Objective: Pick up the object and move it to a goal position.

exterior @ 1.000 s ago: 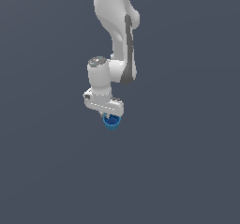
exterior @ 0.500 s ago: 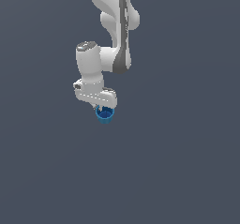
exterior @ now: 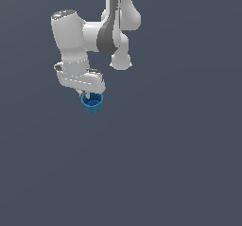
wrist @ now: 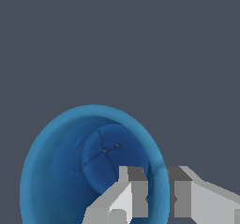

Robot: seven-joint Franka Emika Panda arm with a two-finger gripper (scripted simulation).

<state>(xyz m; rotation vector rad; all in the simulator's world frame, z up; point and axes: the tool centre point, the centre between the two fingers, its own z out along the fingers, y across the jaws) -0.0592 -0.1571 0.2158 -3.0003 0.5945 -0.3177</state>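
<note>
In the exterior view the white arm [exterior: 111, 26] reaches down from the top of the frame, bends toward the exterior view's left, and ends in the end effector [exterior: 92, 96], which hangs over a plain dark grey surface [exterior: 179, 163]. Directly beneath it sits the blue cup [exterior: 92, 103] — small, bright, with its hollow opening facing up toward the end effector and its upper rim tucked right against the white hardware above. The wrist view looks straight down into that opening: the round blue rim fills much of the picture, the darker floor of the cup [wrist: 110, 155] shows inside, and the two grey-and-white fingers [wrist: 133, 190] straddle one side of the wall, one finger inside the hollow and the other outside it, with only the thin blue wall between them. So the end effector is pinched closed on the rim of the cup. Whether the cup is lifted clear of the surface is hard to judge — the background is uniform and no contact line or shadow shows — though it appears to hang from the fingers.
</note>
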